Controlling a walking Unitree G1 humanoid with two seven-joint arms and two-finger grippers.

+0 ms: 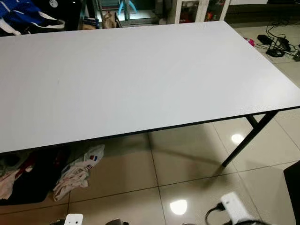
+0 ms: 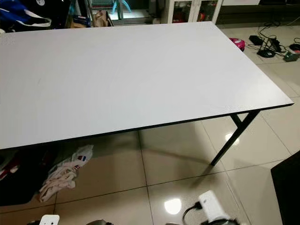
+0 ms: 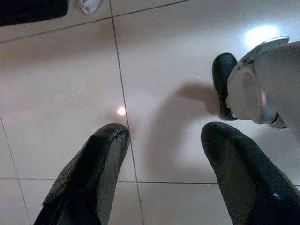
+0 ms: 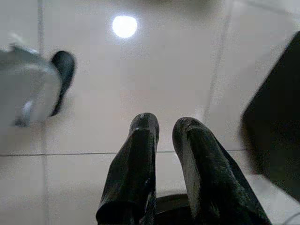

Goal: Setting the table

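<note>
White laminate made up the table (image 1: 140, 75), bare from edge to edge, standing ahead of and above both claws. No plate, cup or cutlery lay on it or anywhere else in the head views, so the things to be set were not to be found here.

Glossy beige tile, the floor (image 3: 61, 79), lay directly beneath both claws, which pointed down at it from moving arms.

A black block (image 4: 276, 131) stood just beside the right gripper (image 4: 164, 124), on its outer side. Swinging that arm up without clearance could have struck it.

Crumpled clothes (image 1: 77, 171) sat under the table, ahead of the left gripper (image 3: 164, 133). The white casing with its black cable was part of the right arm. The slick tile would have given little grip.

The left gripper hung released, its fingers well apart and holding nothing. The right gripper was nearly clenched, its fingers close together with a thin gap between them and nothing gripped.
</note>
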